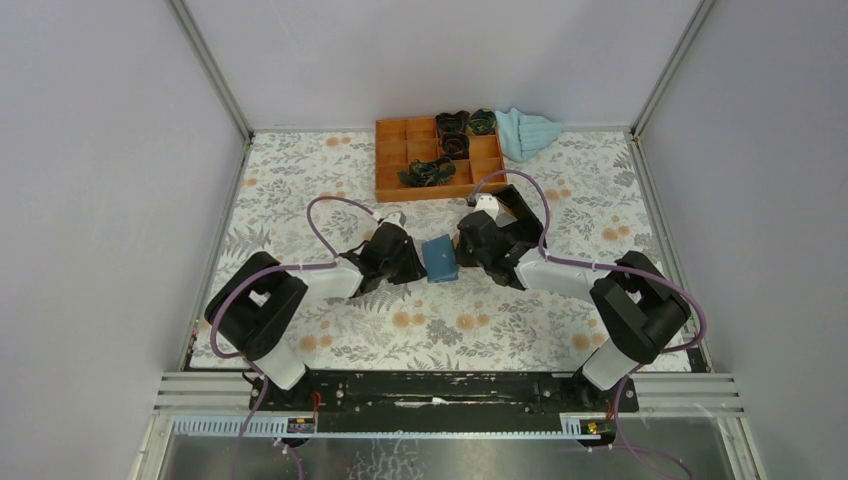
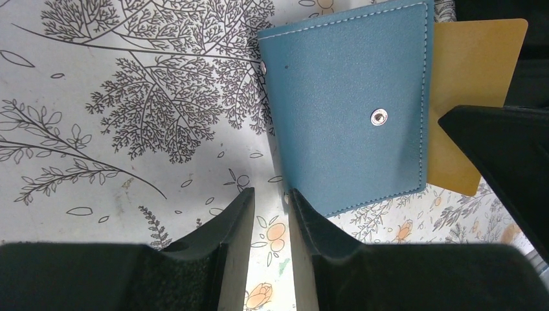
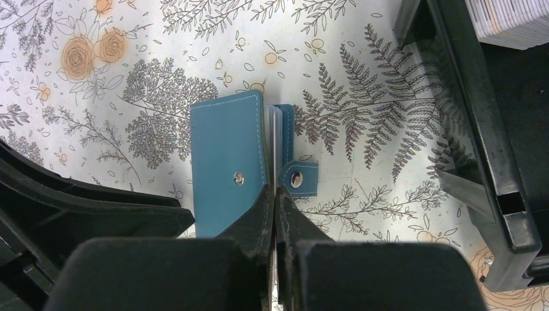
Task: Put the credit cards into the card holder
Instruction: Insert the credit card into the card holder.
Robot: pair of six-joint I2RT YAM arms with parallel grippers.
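Right gripper point(image 3: 275, 197), pinched shut on outer edge of tan credit card point(image 2: 469, 78) (thin, prob. stiff & slick), is feeding it into card holder point(image 2: 349, 110) lying on table point(image 1: 560, 320) betw. both grippers; left gripper point(image 2: 270, 204) is hovering beside it, barely parted, w/ nothing held.

Robotics lab test cell, not a home or shop. Plain grey walls point(image 1: 100, 150) on three sides, held in aluminium extrusion posts point(image 1: 212, 70). Two small arms, left arm point(image 1: 300, 285) and right arm point(image 1: 570, 275), are bolted to a black base rail point(image 1: 440, 385) at the near edge, with purple cables point(image 1: 330, 205) looped in the open. The tabletop point(image 1: 300, 180) wears a printed floral cover. Props look staged: card holder point(image 1: 439, 258), credit card point(image 2: 476, 97), orange compartment tray point(image 1: 385, 160), light blue cloth point(image 1: 527, 130). The tray's contents are dark tangled bits, possibly bands or cords; can't tell from here.
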